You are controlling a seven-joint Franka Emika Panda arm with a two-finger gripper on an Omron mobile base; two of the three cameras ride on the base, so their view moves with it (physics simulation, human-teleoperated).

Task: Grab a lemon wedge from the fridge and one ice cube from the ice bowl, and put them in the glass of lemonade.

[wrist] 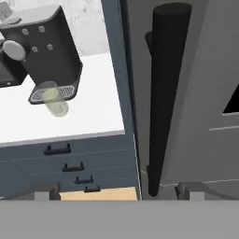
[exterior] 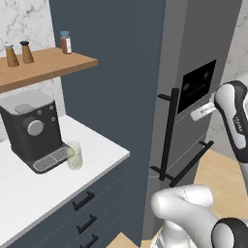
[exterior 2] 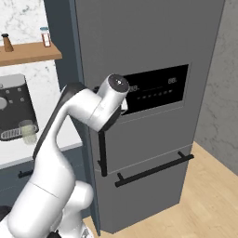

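gripper (wrist: 114,193) wide open, empty | fridge (wrist: 196,93) bar handle (wrist: 163,93) at 12 o'clock, still ahead of fingertips | risk: off-centre closing, handle slips

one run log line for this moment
phase: reaching for fridge handle | gripper: open, holding nothing | fridge: shut | glass of lemonade: on counter by coffee machine

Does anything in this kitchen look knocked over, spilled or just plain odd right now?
Nothing stands out. The glass of lemonade stands upright on the white counter against the coffee machine, with no spill around it. The fridge doors are shut, its vertical handle straight. The shakers and jar stand upright on the wooden shelf.
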